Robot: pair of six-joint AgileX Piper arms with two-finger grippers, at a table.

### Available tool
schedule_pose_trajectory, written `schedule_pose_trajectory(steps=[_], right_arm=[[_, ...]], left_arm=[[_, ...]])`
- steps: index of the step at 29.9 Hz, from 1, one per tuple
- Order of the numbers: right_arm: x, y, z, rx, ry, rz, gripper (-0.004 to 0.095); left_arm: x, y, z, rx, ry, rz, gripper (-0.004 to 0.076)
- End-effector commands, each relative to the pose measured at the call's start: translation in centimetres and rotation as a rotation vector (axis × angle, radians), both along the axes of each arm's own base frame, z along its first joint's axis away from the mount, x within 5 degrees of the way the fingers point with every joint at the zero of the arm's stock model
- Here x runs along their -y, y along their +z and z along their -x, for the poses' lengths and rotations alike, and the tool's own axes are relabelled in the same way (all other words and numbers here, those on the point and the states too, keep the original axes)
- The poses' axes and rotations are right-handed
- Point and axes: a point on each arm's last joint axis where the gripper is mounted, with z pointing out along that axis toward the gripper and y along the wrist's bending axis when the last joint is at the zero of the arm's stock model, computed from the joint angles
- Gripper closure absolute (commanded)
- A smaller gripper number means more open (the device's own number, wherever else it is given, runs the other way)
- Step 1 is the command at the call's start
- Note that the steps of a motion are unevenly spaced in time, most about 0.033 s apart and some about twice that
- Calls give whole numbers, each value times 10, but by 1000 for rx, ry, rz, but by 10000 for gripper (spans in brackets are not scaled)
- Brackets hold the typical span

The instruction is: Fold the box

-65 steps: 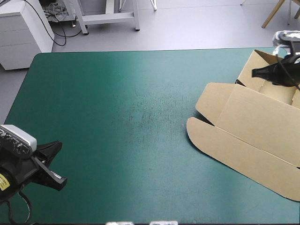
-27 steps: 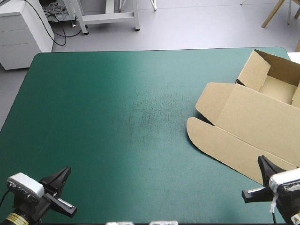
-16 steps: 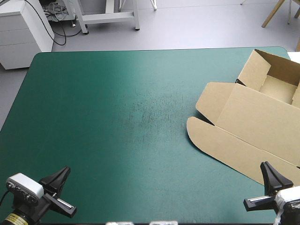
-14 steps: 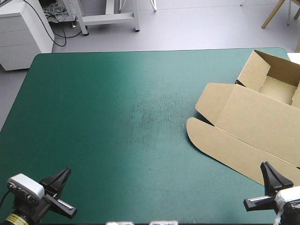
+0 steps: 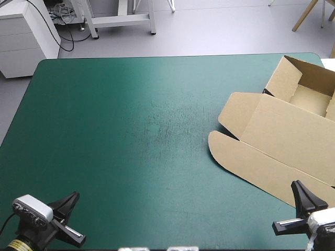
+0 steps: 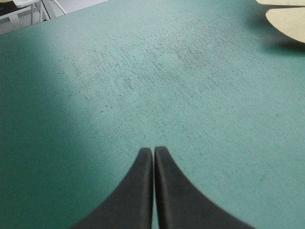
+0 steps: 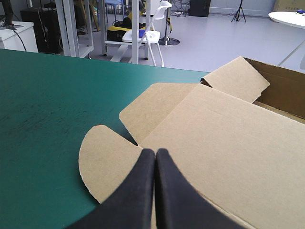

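The brown box (image 5: pixel 282 141) lies on the right side of the table as an open tray (image 5: pixel 310 97) with walls raised and its lid flat toward the front. My right gripper (image 5: pixel 302 200) is shut and holds nothing. It hovers at the front right corner, just over the lid's near edge. In the right wrist view the right gripper (image 7: pixel 155 152) points across the lid (image 7: pixel 224 143) toward the tray wall (image 7: pixel 281 88). My left gripper (image 5: pixel 70 206) is shut and empty at the front left corner, far from the box. Ahead of the left gripper (image 6: pixel 153 150) lies scuffed cover, with a rounded flap (image 6: pixel 288 21) far off.
The teal-green cover (image 5: pixel 146 130) spreads between the two grippers and out to the far edge. The box reaches the table's far right corner and its right edge. Both grippers sit close to the table's front edge.
Earlier the right gripper was over the tray at the far right; it has come back to the front right corner. The left gripper has drawn back to the front edge. The box has not moved.
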Motion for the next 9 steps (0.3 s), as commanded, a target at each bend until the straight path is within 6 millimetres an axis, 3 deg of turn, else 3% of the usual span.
schedule_pose_trajectory(steps=[1,9], right_arm=[[2,13,6,118,-16,-8,927],[2,13,6,120,-16,-6,927]], left_arm=[[1,12,-2,58,-1,42,734],[2,12,-2,55,-4,51,734]])
